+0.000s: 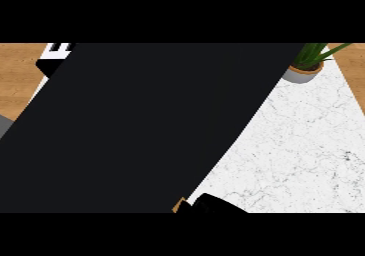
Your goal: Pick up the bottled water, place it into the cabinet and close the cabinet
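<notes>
1. Bottled water shows nowhere in the head view; where it sits cannot be told, since a large dark slab covers most of the frame.
2. Nearest, at the lower edge just right of centre, a black rounded shape pokes up. It may be a robot hand, but which one, and whether its fingers are spread or curled, cannot be told.
3. Just left of that shape, a small tan wooden sliver sits at the foot of the dark slab, touching its lower corner.
4. Cabinet: the broad black panel, probably the cabinet's door or side seen close up, runs slanted from the lower left to the top centre of the frame and hides everything behind it.
5. To the right of the panel lies the surface, white marble with grey veins, widening toward the lower right.
6. Farther off, in the upper right, a potted plant stands on the surface in a grey pot, green leaves fanning up and right.
7. Wooden floor shows at the upper left and along the far right edge.
8. At the upper left, beside the panel's top, a black-and-white object peeks out, too cut off to identify.
</notes>
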Motion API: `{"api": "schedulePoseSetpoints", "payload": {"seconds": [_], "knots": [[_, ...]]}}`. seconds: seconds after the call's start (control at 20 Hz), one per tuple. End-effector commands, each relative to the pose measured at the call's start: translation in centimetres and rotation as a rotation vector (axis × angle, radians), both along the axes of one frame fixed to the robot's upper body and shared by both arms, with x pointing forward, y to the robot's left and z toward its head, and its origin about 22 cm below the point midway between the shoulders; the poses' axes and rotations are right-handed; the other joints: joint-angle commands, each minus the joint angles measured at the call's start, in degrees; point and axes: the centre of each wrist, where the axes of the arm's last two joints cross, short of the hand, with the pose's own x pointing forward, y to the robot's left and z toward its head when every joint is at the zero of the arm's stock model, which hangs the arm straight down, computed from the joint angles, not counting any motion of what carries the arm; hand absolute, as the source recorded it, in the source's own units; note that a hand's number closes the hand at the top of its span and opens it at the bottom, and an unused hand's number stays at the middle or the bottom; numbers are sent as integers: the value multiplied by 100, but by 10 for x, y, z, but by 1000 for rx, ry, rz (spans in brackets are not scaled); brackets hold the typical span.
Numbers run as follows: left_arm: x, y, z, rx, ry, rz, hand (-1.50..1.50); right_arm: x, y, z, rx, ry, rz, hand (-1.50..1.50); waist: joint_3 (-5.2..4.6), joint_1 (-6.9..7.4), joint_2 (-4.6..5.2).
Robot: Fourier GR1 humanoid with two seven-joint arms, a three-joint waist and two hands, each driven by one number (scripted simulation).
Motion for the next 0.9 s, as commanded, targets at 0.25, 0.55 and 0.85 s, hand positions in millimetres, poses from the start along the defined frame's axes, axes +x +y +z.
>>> {"api": "schedulePoseSetpoints", "payload": {"seconds": [0.25, 0.55, 0.85], "knots": [[-7, 3, 30, -13, -5, -27, -150, 23, 83, 14, 35, 94, -141, 150, 23, 162, 109], [-10, 6, 40, 2, -33, -11, -150, 70, 103, 27, -5, 105, -27, 150, 33, 95, 154], [-17, 14, 52, 15, -31, 9, -150, 88, 108, 14, -113, 189, 218, 150, 36, 72, 138]]}}
